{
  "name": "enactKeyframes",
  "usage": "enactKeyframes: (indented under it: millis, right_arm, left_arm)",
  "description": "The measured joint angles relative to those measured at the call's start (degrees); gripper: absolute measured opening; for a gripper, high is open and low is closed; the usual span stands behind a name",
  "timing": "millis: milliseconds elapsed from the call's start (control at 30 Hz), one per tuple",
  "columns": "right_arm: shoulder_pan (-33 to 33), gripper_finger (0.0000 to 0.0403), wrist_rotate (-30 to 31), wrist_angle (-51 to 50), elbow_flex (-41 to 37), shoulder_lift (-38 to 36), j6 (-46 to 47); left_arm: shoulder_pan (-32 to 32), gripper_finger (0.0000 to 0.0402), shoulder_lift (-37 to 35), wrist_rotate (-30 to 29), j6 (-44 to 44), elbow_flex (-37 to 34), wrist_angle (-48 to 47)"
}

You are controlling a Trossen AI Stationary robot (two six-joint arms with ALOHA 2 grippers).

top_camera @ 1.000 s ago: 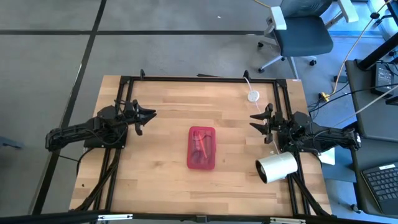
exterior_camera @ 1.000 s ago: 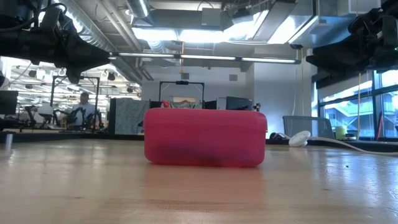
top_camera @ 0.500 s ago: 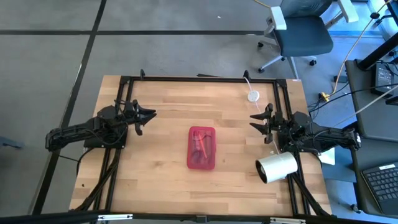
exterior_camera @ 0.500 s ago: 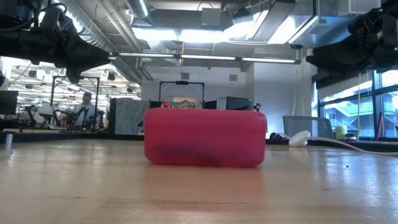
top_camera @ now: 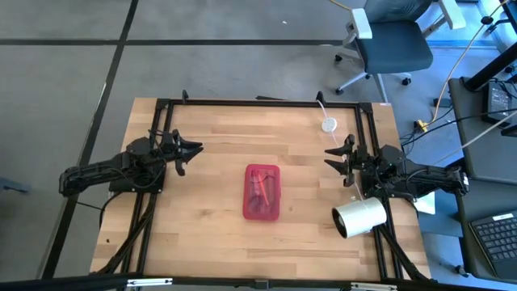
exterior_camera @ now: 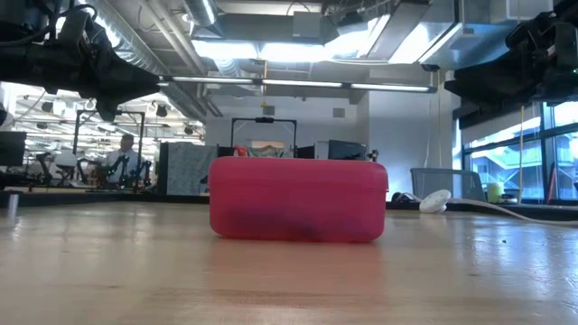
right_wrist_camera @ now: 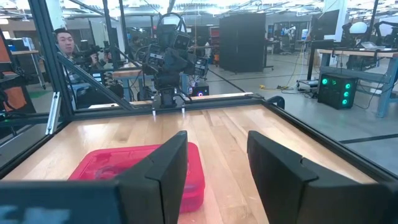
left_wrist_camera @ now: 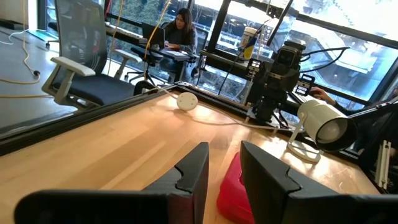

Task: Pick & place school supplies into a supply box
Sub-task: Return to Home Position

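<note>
The red translucent supply box (top_camera: 262, 192) lies shut, flat on its base, in the middle of the table; it also shows in the low view (exterior_camera: 298, 200). Dim dark shapes show through its lid, and I cannot tell which school supplies they are. My left gripper (top_camera: 198, 149) hovers level above the table's left side, open, pointing toward the box (left_wrist_camera: 233, 193), with nothing between its fingers (left_wrist_camera: 224, 155). My right gripper (top_camera: 329, 156) hovers level above the right side, open and empty (right_wrist_camera: 217, 143), also facing the box (right_wrist_camera: 124, 168).
A big white lamp (top_camera: 359, 217) sits at the near right, close under my right arm. A small white disc (top_camera: 329, 125) with a cord lies at the far right. A black frame (top_camera: 258, 102) edges the table. Bare wood surrounds the box.
</note>
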Motion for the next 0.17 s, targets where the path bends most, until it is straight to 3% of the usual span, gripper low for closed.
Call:
enactKeyframes:
  millis: [167]
  right_arm:
    - [0.00, 0.0171, -0.01, -0.02, 0.00, 0.00, -0.02]
  left_arm:
    - [0.00, 0.0086, 0.00, 0.00, 0.01, 0.00, 0.01]
